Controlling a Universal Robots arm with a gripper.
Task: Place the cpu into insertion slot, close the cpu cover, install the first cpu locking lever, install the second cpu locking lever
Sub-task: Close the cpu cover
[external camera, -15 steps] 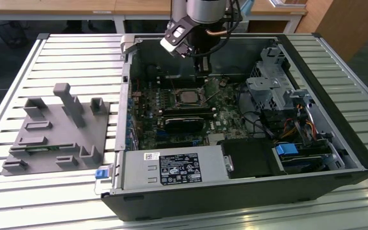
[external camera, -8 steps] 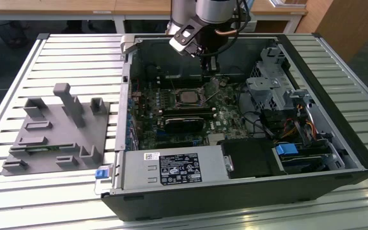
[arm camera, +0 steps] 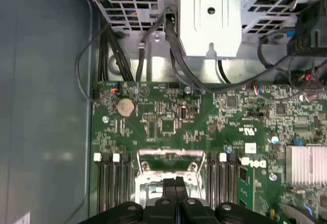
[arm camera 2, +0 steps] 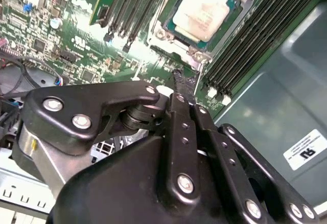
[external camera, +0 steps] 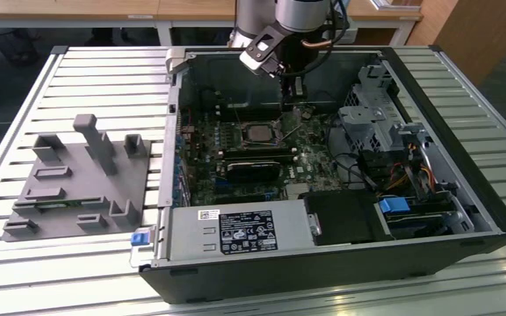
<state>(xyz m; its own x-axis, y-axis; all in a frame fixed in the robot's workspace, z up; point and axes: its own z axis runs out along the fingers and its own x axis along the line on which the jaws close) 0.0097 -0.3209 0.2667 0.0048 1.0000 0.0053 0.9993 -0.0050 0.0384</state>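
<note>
The black two-finger gripper point(arm camera 2: 185, 81) is clenched, its fingertips pressed together with nothing between them. Just beyond the fingertips, the flat square silver-tan cpu point(arm camera 2: 203, 8) lies seated in the silver-framed square insertion slot point(arm camera 2: 196, 55) on the green motherboard point(arm camera 2: 76, 40).

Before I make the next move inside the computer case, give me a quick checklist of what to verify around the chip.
1. Chip lying flat in the socket: ok.
2. Gripper empty, fingers shut on nothing: ok.
3. Gripper off the chip, poised beside the socket over the green board: ok.
4. Cover clamped down over the chip: cannot tell.
5. Cables away from the socket, lying at the board's edge by the metal cage: ok.
</note>
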